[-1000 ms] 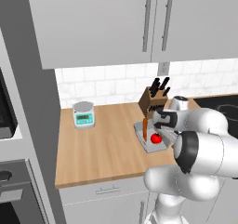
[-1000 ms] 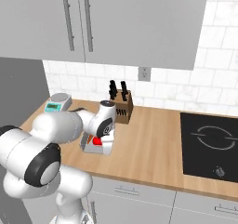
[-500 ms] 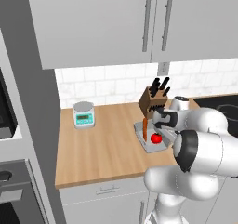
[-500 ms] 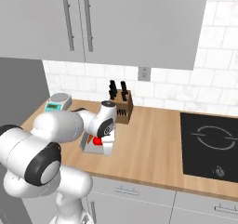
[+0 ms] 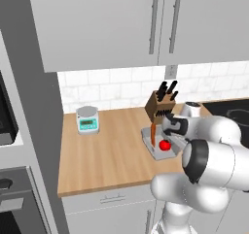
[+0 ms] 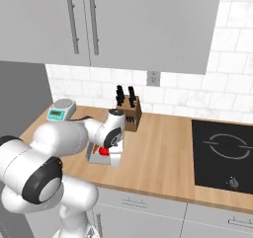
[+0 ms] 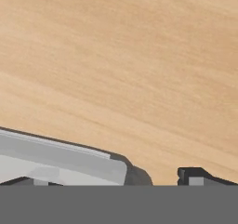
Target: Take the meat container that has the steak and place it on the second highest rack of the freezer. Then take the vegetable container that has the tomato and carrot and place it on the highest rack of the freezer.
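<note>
The vegetable container (image 5: 156,154) is a shallow grey tray on the wooden counter. It holds a round red tomato (image 5: 165,144) and an orange carrot (image 5: 153,133) that leans up out of it. My gripper (image 5: 173,140) points down at the tray's right side, just beyond the tomato (image 6: 104,151). In the hand view, the gripper (image 7: 111,180) is open, its fingertips (image 7: 195,174) far apart. The tray's grey rim (image 7: 65,159) lies between them, low over the wood. The meat container with the steak and the freezer are out of view.
A wooden knife block (image 5: 158,107) stands right behind the tray, against the tiled wall. A small kitchen scale (image 5: 88,120) sits further left on the counter. A black cooktop (image 6: 225,155) lies to the right. Grey wall cabinets (image 5: 121,24) hang overhead.
</note>
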